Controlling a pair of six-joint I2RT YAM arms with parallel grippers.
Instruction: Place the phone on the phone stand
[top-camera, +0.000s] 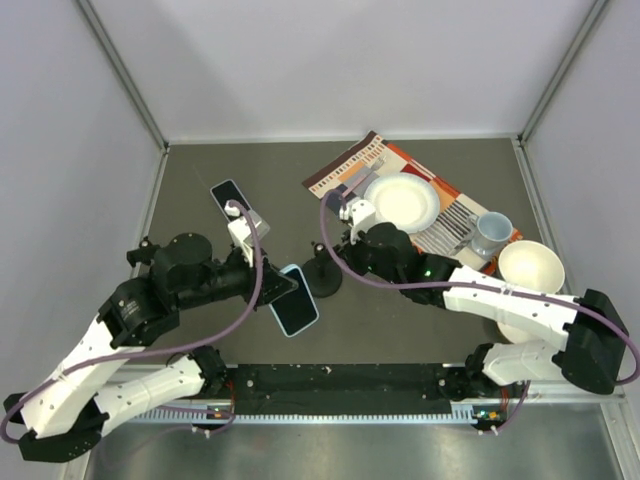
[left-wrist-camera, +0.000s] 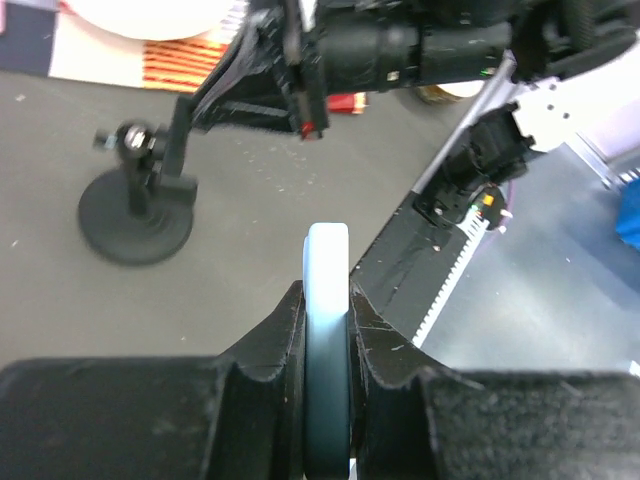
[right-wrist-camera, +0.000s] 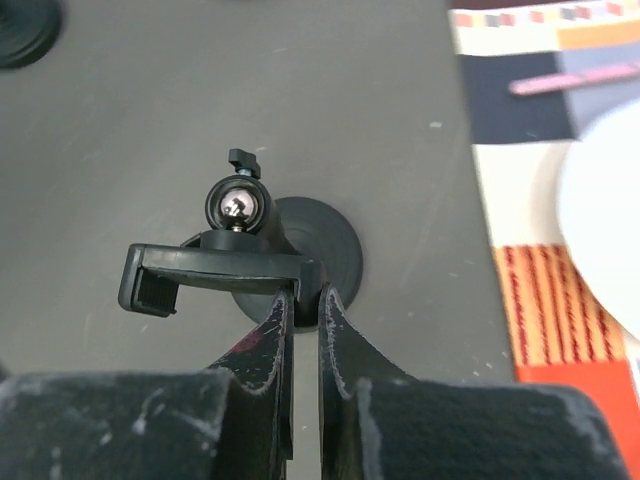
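Observation:
My left gripper is shut on a light blue phone, held edge-on between the fingers in the left wrist view, just left of the stand. The black phone stand has a round base, a ball joint and a clamp cradle. My right gripper is shut on the right end of the cradle, seen in the right wrist view. The stand also shows in the left wrist view. A second dark phone lies on the table at the back left.
A patterned placemat at the back right carries a white plate and a grey mug. A cream bowl sits beside it. Metal frame rails edge the table.

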